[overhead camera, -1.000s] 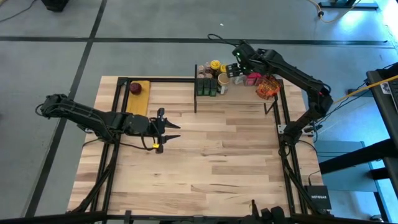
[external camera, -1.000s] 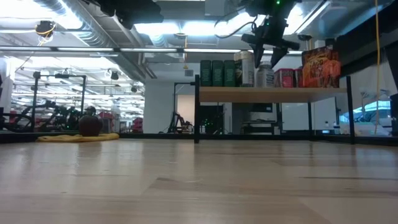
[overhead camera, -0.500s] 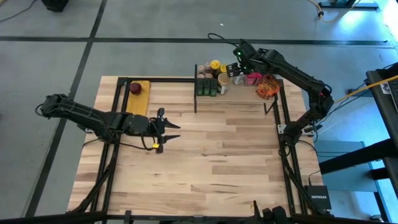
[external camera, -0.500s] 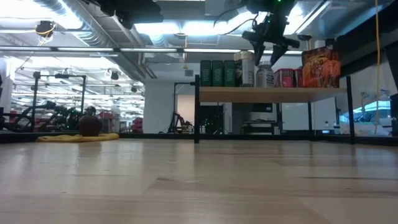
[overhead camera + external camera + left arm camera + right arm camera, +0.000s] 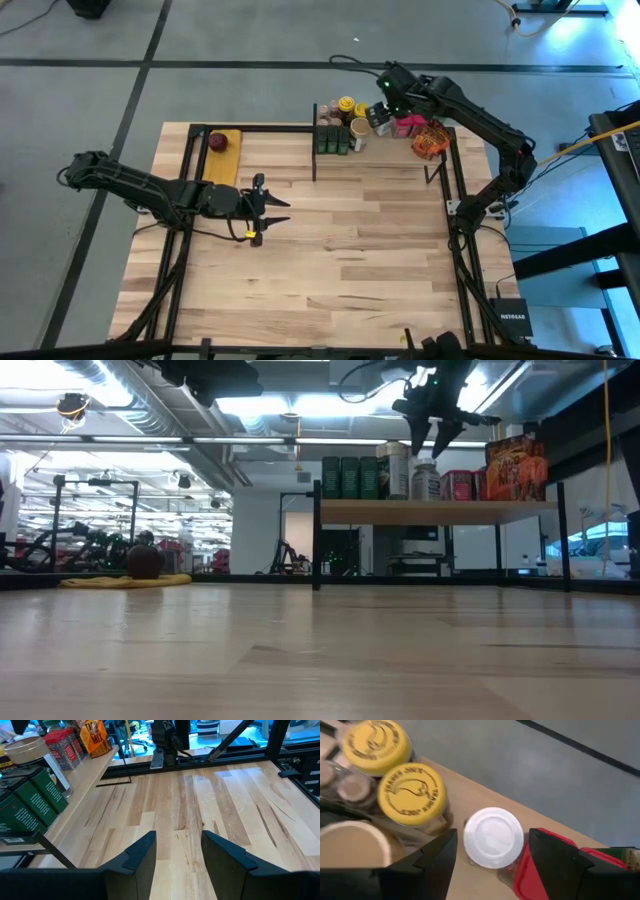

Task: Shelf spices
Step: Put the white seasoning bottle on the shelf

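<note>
The right hand (image 5: 437,432) is up above the shelf (image 5: 435,511), fingers spread apart and holding nothing. Straight under it, between the two fingers (image 5: 432,860) in the wrist view, sits a white-lid jar (image 5: 493,838), not touched by either one. Just past one finger there are two yellow-lid jars (image 5: 411,795) side by side, and a tan lid (image 5: 350,845) right next to that same finger. On the other finger's side is a red box (image 5: 540,870), tucked up against the white-lid jar. Further along the shelf on that side stands the orange packet (image 5: 516,466), and on the opposite side of the hand three dark tins (image 5: 351,478) stand in a row near the shelf's end. So all the spices I can see are on the shelf, which sits at the far edge of the counter (image 5: 340,250). The left hand (image 5: 272,211) is well away from all that, high over the left-middle of the counter, fingers parted and empty too. Beyond its arm, on the far corner of the counter, a dark red round thing (image 5: 217,141) sits on a yellow pad (image 5: 224,158).
</note>
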You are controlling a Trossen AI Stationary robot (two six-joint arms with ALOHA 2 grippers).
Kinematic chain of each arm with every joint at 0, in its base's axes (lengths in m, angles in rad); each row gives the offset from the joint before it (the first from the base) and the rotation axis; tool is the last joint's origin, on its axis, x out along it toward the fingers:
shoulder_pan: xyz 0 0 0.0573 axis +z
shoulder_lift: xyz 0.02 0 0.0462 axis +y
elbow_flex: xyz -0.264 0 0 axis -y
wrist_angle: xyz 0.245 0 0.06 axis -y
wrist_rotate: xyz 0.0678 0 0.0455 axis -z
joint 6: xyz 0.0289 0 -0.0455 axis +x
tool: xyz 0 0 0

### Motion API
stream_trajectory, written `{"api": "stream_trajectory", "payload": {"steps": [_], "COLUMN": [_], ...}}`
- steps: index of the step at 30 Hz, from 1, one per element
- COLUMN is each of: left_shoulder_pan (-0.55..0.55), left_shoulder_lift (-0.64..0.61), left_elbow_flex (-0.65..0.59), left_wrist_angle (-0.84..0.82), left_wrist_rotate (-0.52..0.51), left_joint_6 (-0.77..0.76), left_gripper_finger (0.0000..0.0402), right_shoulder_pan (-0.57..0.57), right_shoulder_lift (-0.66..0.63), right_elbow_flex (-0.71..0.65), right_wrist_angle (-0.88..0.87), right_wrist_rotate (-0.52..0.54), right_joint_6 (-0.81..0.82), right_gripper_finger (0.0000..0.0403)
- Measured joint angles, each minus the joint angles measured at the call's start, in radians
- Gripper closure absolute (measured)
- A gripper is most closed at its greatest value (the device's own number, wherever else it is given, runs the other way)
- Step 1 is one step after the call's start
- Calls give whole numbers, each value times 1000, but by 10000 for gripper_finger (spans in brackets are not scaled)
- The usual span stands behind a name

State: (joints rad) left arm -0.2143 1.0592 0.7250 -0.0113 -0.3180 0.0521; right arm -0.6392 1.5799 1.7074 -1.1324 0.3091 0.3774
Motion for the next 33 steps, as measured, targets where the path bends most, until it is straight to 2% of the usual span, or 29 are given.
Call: {"api": "stream_trajectory", "payload": {"steps": [13,20,23,33], "left_shoulder_pan": [0,0,0,0], "left_shoulder_lift": [0,0,0,0], "left_elbow_flex": [0,0,0,0], "left_wrist_angle": [-2,-1,-1,-1], "left_wrist_rotate": [0,0,0,0], "left_joint_6": [0,0,0,0], "left_gripper_finger": [251,251,251,251], "right_shoulder_pan": [-3,-3,-3,-3], "right_shoulder_lift": [2,2,2,2], "right_elbow_flex": [-60,-60,-60,-60], "right_wrist_angle": [35,39,39,35], "right_wrist_rotate": [19,-8,-9,3], "right_joint_6": [-66,-69,-68,131], "right_gripper_finger": [155,203,205,197]}}
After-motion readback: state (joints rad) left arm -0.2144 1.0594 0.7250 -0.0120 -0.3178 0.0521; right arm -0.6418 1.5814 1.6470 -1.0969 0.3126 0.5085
